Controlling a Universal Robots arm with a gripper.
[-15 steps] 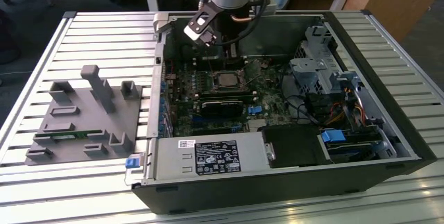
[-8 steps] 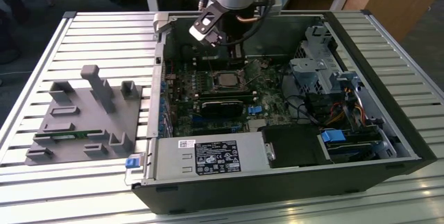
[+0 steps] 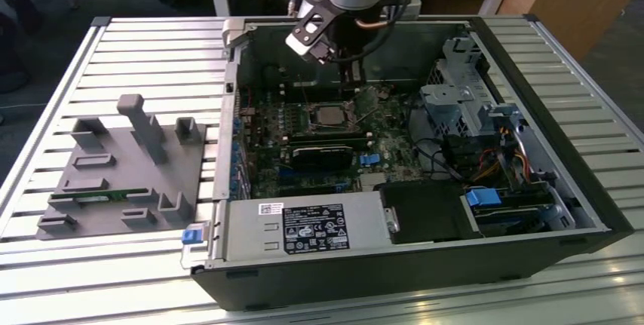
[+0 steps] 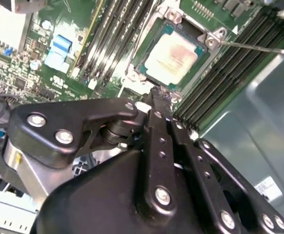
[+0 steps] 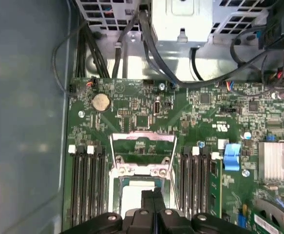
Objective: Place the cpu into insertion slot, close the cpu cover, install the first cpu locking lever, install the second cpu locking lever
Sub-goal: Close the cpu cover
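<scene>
The cpu (image 4: 173, 56) lies flat in the insertion slot (image 4: 146, 83) on the motherboard, its pale metallic top showing; it is also seen as a small grey square (image 3: 327, 116) in the exterior view. The cpu cover (image 5: 142, 134) appears swung open past the socket's hinge side, with green board showing through its window. A thin wire locking lever (image 4: 249, 46) sticks out sideways from the socket. My gripper (image 4: 157, 96) hangs just above the socket's edge, its black fingers (image 5: 153, 204) pressed together with nothing between them. In the exterior view the gripper (image 3: 352, 87) reaches down into the open case.
Memory slots (image 5: 88, 185) flank the socket on both sides. A finned heatsink (image 5: 278, 161) and a blue connector (image 5: 233, 156) sit nearby. The power supply (image 3: 302, 227) fills the case's near side, and a drive cage (image 3: 463, 99) with cables stands at the exterior view's right. A grey fixture (image 3: 121, 167) lies outside.
</scene>
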